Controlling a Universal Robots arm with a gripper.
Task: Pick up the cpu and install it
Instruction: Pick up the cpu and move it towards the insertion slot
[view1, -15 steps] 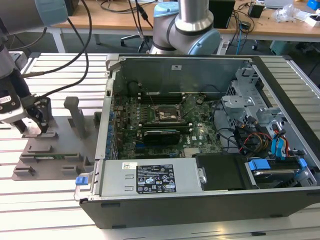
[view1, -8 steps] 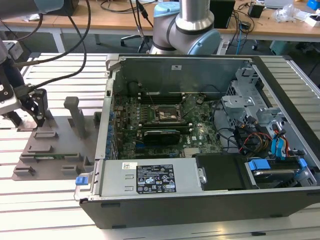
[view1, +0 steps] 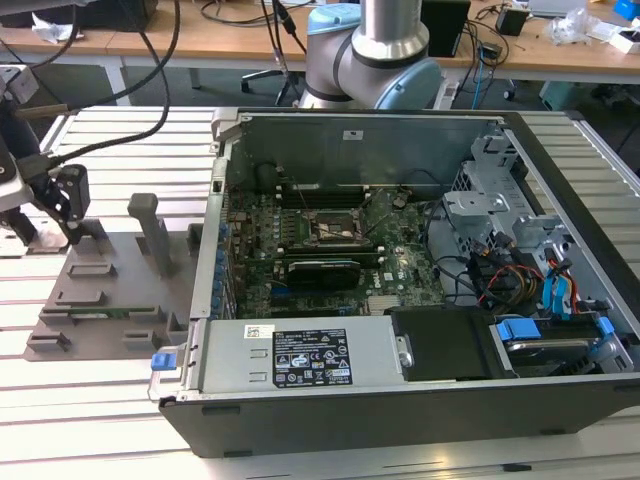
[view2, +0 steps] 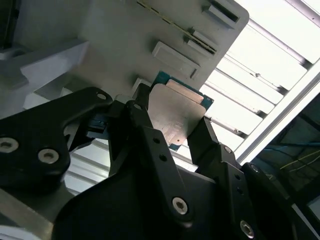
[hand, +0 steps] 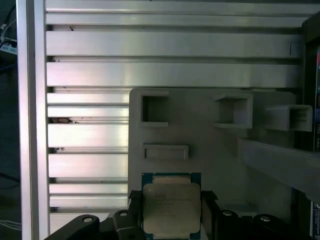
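Over the grey plastic fixture (hand: 210, 160) beside the open black computer case (view1: 400, 410), black fingers (view2: 150, 135) sit clamped on opposite edges of the small square silvery-lidded cpu (hand: 171, 207): the pick-up step. The dark socket frame (view1: 338, 228), well apart, would demand a level carry.

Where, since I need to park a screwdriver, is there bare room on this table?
Free in the exterior view: the slatted table strip nearer the camera than the grey fixture, and the strip beyond it. Crowded: the fixture's posts and slots, the end effector at the cpu, the computer case.
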